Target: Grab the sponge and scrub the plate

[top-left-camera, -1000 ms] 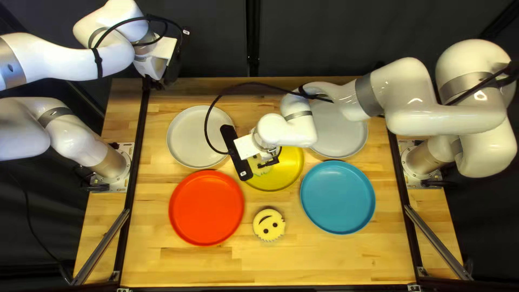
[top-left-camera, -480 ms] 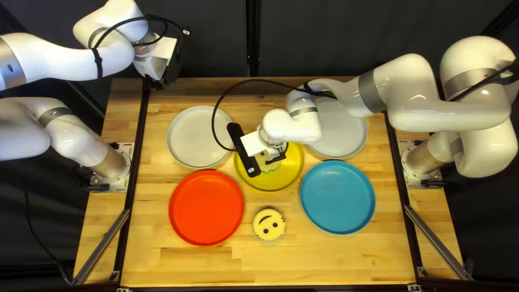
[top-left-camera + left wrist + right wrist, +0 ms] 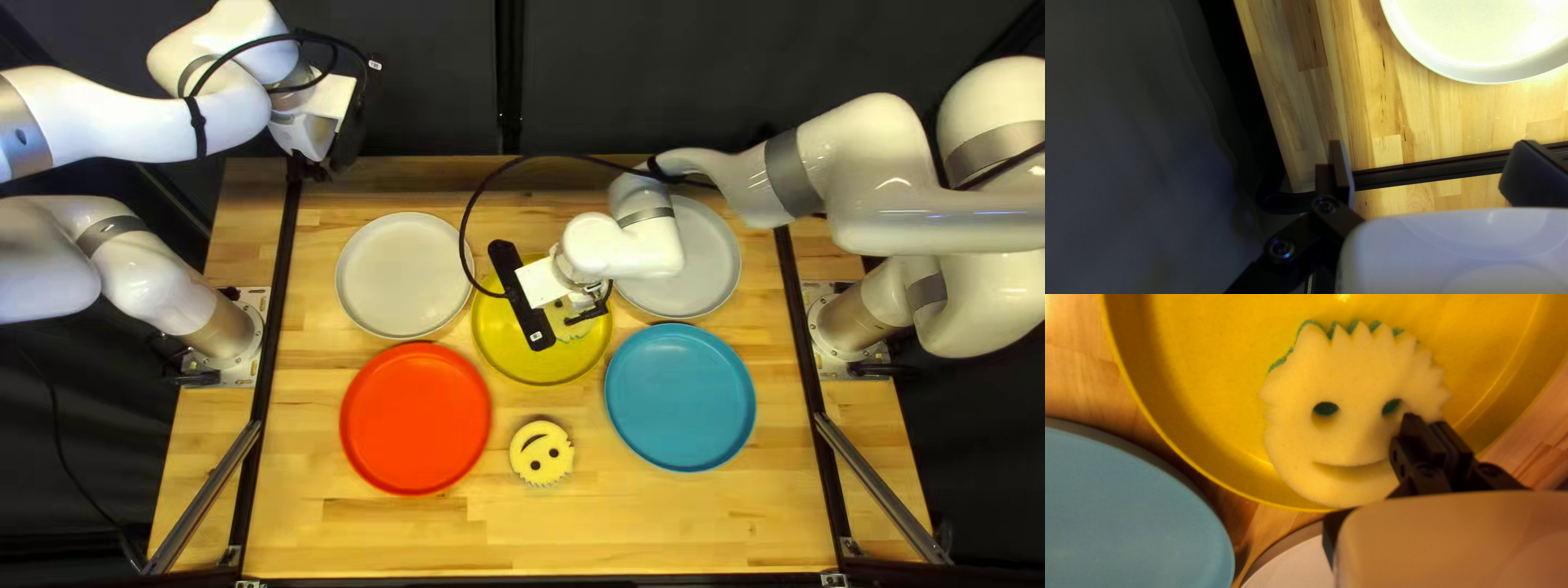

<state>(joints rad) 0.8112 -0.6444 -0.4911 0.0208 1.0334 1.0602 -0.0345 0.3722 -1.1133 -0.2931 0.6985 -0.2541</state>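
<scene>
Top left view: right gripper (image 3: 593, 311) pinches the sponge (image 3: 568, 325) inside the yellow plate (image 3: 533, 365), near its rim; left gripper (image 3: 318, 171), spread wide, hangs by the table's (image 3: 253, 180) far corner.

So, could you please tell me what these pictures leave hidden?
Yellow plate's surface under the sponge, right wrist view: the sponge covers it.
That sponge's underside, right wrist view: turned toward the plate.
Right-hand pale plate's left part, top left view: behind my right arm.
Loose sponge's underside, top left view: turned away.
</scene>
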